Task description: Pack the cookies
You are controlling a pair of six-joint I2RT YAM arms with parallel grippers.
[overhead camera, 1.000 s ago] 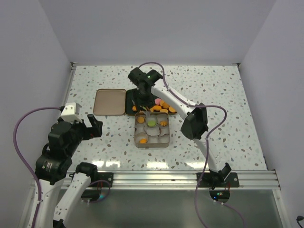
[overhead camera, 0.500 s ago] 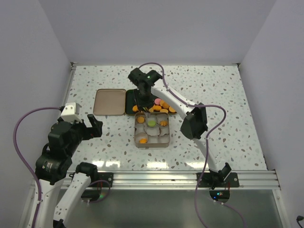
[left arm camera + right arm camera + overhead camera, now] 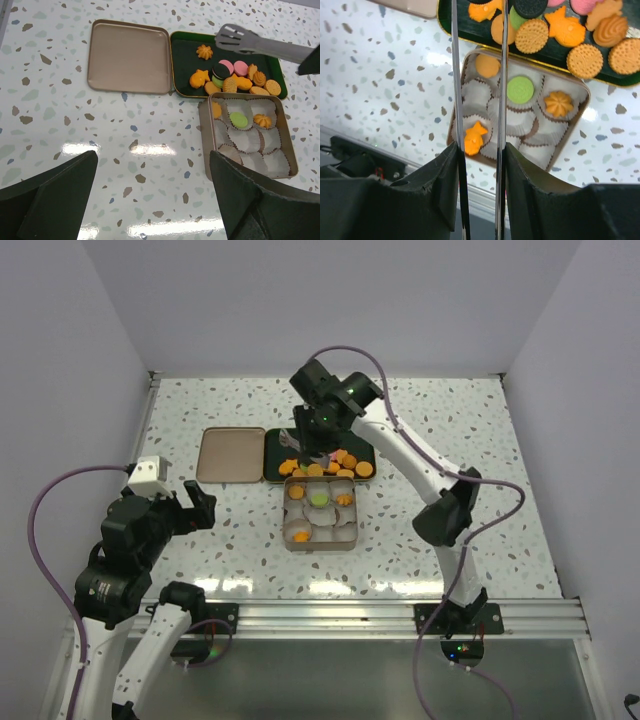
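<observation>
The metal tongs have two long thin blades running side by side with a narrow gap between them. Their tips run out of the right wrist view, so I cannot tell whether they pinch anything. From the left wrist camera the slotted head of the tongs hangs over the far right part of the dark green rectangular tray.

The right gripper is clamped on the tongs, one finger pressed against the outside of each blade.

Most of the cookies lie on that tray in a cluster toward its right half: mainly orange, with two pink, one green and one dark brown. One orange flower-shaped one lies apart, farther left.

Just near of the tray stands the tan rectangular tin, lined with white paper cups. Four cups are filled: an orange round cookie far left, a green round one, an orange flower-shaped one, and an orange star-shaped one near left.

The flat tan lid lies left of the tray on the speckled terrazzo table.

The left gripper hovers well to the near left with its fingers spread wide, holding nothing.
</observation>
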